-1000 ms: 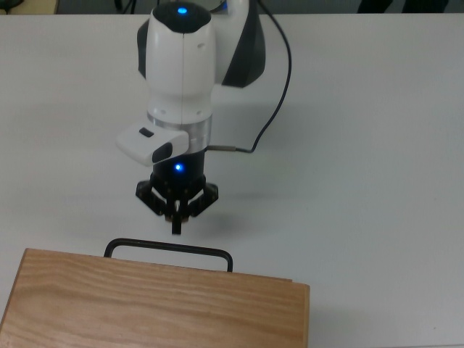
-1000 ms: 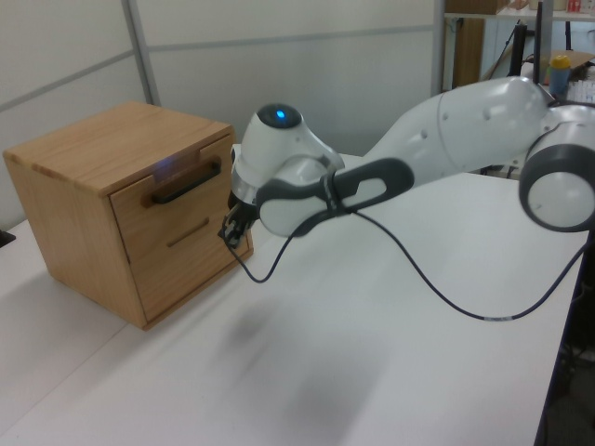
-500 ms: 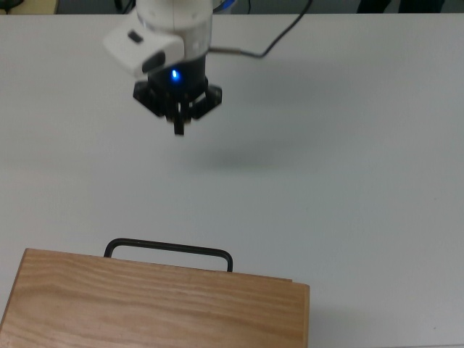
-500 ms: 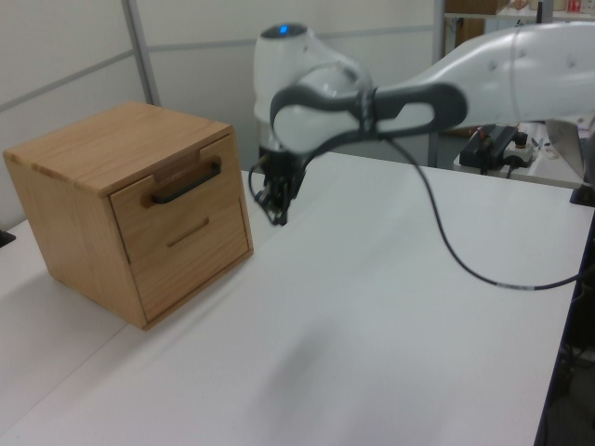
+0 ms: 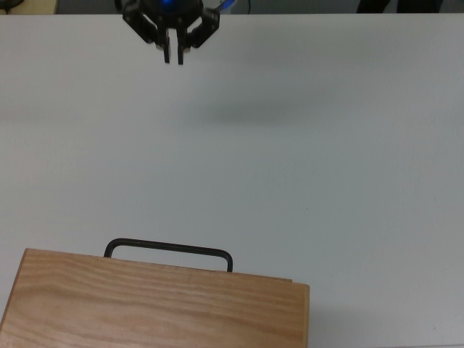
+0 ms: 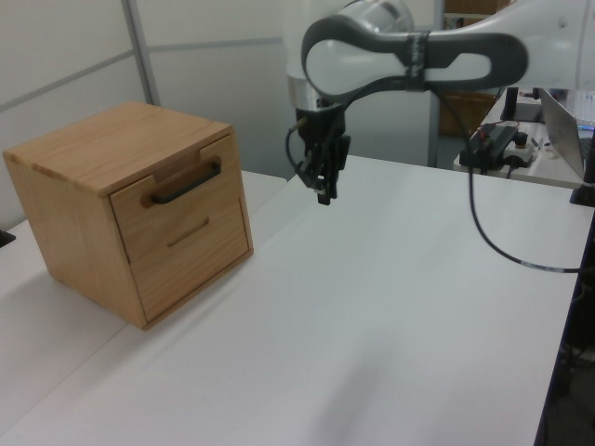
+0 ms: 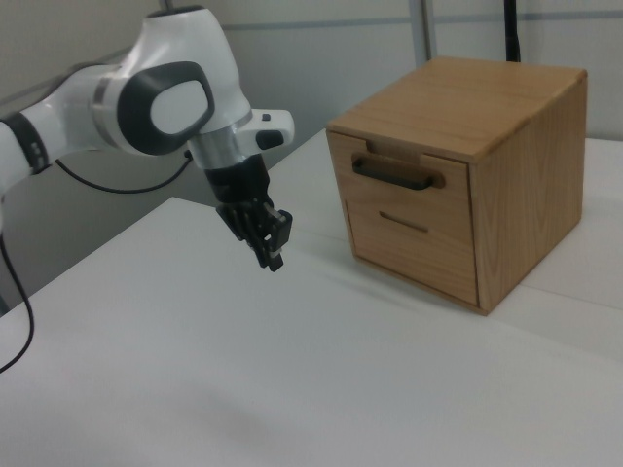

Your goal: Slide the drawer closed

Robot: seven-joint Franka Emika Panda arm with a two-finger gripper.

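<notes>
A broad white desk (image 6: 390, 307) fills the room under even light, pale panelled walls (image 6: 223, 74) behind it from ten to twelve o'clock.

The pincer (image 5: 174, 56) hangs above the worktop (image 5: 348, 181), well apart from the cabinet (image 6: 102, 149). In the left view the cabinet stands on the worktop to the pincer's left; its drawer (image 6: 181, 200), pushed in, faces toward the pincer.

The white Franka arm (image 6: 437, 56) hangs its black two-finger gripper (image 5: 173, 58) downward, fingertips nearly together.
</notes>
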